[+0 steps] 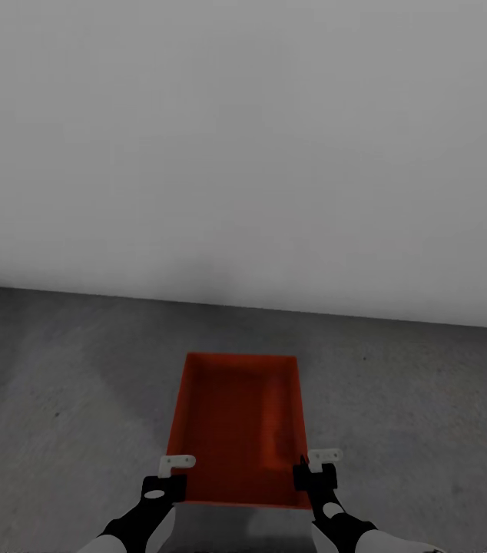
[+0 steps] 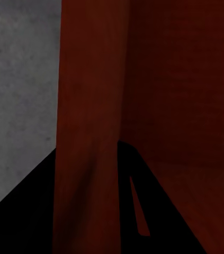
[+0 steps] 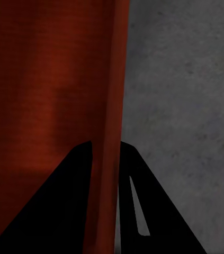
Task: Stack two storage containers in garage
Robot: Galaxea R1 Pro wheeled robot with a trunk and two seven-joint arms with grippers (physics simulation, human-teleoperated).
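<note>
We see one storage container [image 1: 237,426], orange-red and open-topped, at lower centre of the head view over the grey concrete floor [image 1: 59,384], near a pale wall [image 1: 243,153]; left gripper [image 1: 176,464] straddles its left long wall, right gripper [image 1: 314,459] its right wall; wrist views show each pair of fingers clamped on a thin wall; we judge it light, stiff, smooth and maybe slippery; best held by opposite walls; no labels or writing readable.

The storage container [image 1: 236,415] looks matt, perhaps plastic; the floor [image 1: 67,384] is rough mottled concrete.
</note>
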